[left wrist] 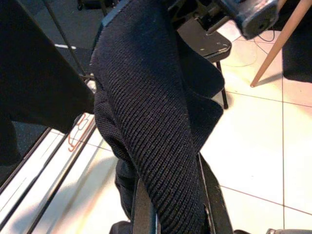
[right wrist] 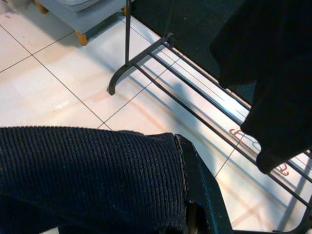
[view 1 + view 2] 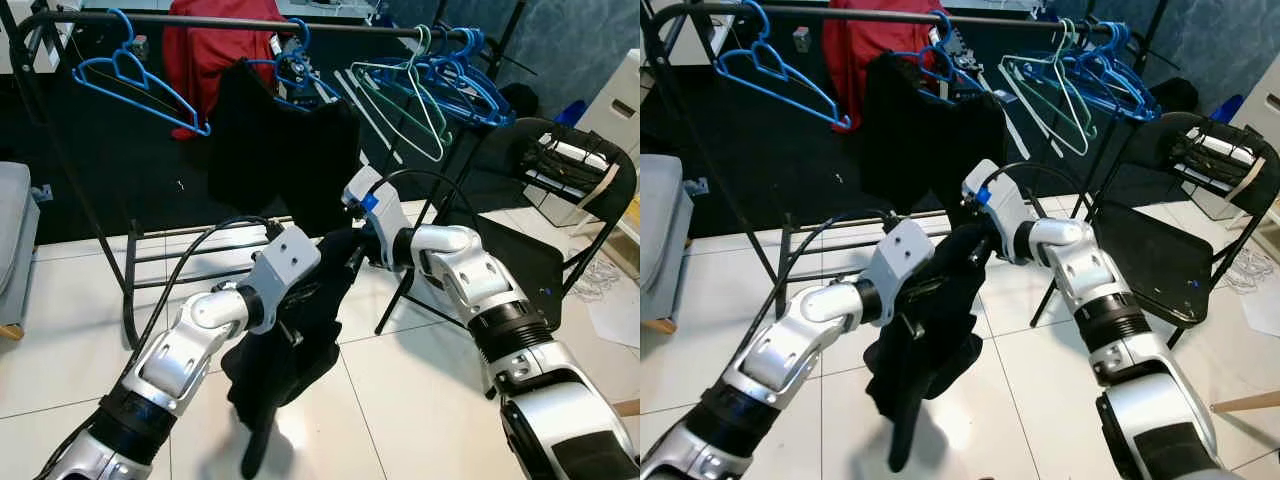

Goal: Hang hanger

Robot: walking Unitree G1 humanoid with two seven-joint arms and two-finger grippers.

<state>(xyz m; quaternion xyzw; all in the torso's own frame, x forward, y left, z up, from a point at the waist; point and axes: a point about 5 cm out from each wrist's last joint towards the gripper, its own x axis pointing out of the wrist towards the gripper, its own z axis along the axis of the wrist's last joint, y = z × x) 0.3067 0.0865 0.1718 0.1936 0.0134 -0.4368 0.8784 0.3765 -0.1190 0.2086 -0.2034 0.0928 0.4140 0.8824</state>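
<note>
A dark navy knit garment [image 3: 290, 350] hangs between my two arms, above the tiled floor and in front of the clothes rack. My left gripper [image 1: 178, 214] is open, with the ribbed cloth loose between both fingers [image 1: 214, 212]. In the left eye view the cloth hangs behind the left gripper [image 3: 305, 300]. My right gripper [image 3: 352, 250] holds the garment's upper edge; in the right wrist view the knit lies against one black finger [image 2: 200, 195]. I see no hanger inside the garment. The rack's top rail [image 3: 220, 20] carries a blue hanger [image 3: 140, 85], a green hanger [image 3: 405, 100] and several blue hangers [image 3: 470, 70].
A black garment [image 3: 270, 140] and a red garment [image 3: 210, 50] hang on the rail. A black folding chair [image 3: 540, 250] stands to the right, close to my right arm. The rack's low shelf bars [image 2: 195, 97] run just ahead. A grey seat [image 3: 15, 240] is at the far left.
</note>
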